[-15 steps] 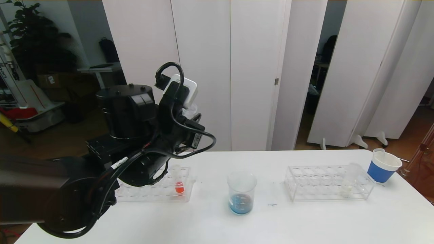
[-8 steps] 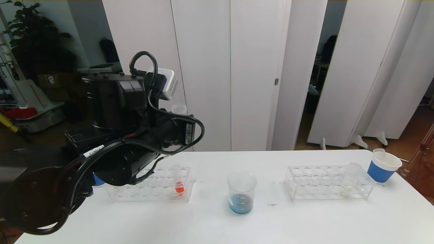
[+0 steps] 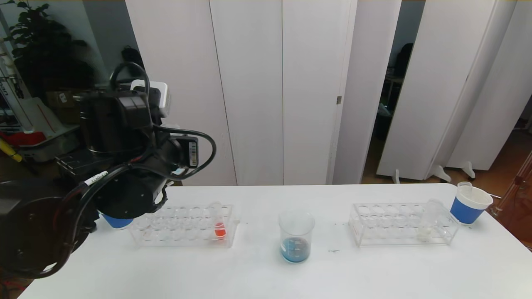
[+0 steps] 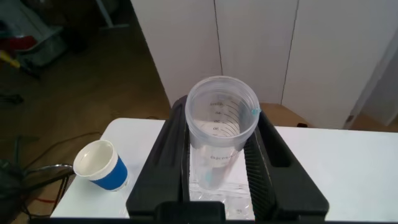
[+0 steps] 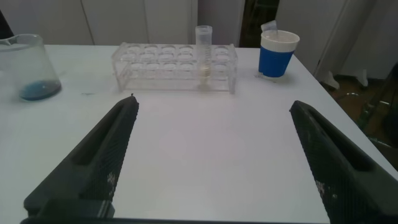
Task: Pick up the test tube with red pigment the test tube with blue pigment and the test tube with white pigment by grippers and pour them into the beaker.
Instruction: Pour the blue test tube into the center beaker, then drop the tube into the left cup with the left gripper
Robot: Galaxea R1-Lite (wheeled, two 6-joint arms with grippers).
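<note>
Clamped in the left gripper (image 4: 217, 180) is a clear tube (image 4: 222, 134), upright with its mouth open; it looks emptied, presumably the test tube with blue pigment, since blue liquid already sits in the beaker (image 3: 296, 236) mid-table. That arm is raised above the left rack (image 3: 185, 226), where a red-bottomed tube (image 3: 219, 226) stands, with a blue paper cup (image 4: 101, 165) just beyond the rack's end. My judgement: the empty tube wants discarding there, so keep it vertical, centre it over the cup, then release low. The right gripper (image 5: 211, 162) hangs wide open over bare table, facing the test tube with white pigment (image 5: 204, 56) in the right rack (image 5: 174, 65).
</note>
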